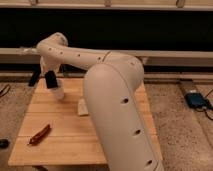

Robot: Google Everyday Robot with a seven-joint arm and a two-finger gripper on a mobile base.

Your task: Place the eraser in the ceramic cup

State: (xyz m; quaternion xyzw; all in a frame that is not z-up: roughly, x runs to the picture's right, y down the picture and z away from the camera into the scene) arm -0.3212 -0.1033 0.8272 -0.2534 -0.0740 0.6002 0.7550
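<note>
a: where is the gripper (50, 80)?
b: it hangs over the far left part of the table (65, 145), just above the cup (57, 92). its dark fingers point down at the cup.
a: is it open or closed?
b: i cannot tell this.
a: and the eraser?
b: i cannot pick it out from the dark gripper parts. the cup stands upright, partly hidden behind the gripper.
a: what else is on the table?
b: a white block (83, 106) near the middle, and a red-brown stick (39, 134) at the near left.
</note>
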